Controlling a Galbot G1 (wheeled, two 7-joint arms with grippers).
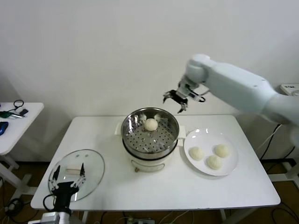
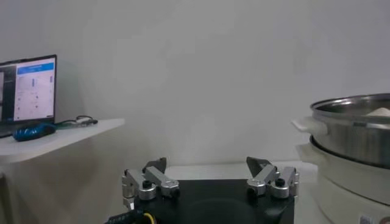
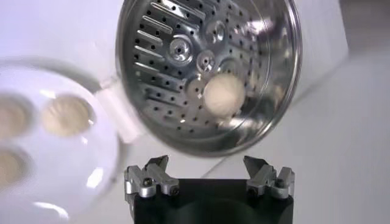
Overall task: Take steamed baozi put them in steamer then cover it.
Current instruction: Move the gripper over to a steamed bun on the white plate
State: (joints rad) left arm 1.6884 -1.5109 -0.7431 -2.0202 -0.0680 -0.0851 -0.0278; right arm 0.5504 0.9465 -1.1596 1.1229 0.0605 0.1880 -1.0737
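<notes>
The steamer (image 1: pixel 150 122), a shiny steel pot with a perforated floor on a white base, stands mid-table. One cream baozi (image 1: pixel 151 124) lies inside it near the far wall, also seen as the baozi (image 3: pixel 223 95) in the steamer (image 3: pixel 207 67) in the right wrist view. Three more baozi (image 1: pixel 214 162) rest on a white plate (image 1: pixel 188 142) to its right. My right gripper (image 1: pixel 176 100) hangs open and empty in the air above the steamer's far right rim. The glass cover (image 1: pixel 93 158) lies flat at the front left. My left gripper (image 1: pixel 68 178) is open and empty just over it.
A side table (image 1: pixel 14 128) with cables and small items stands to the left, and a laptop (image 2: pixel 29 90) shows on it in the left wrist view. The steamer's side (image 2: pixel 353 137) fills the edge of that view. The wall is close behind the table.
</notes>
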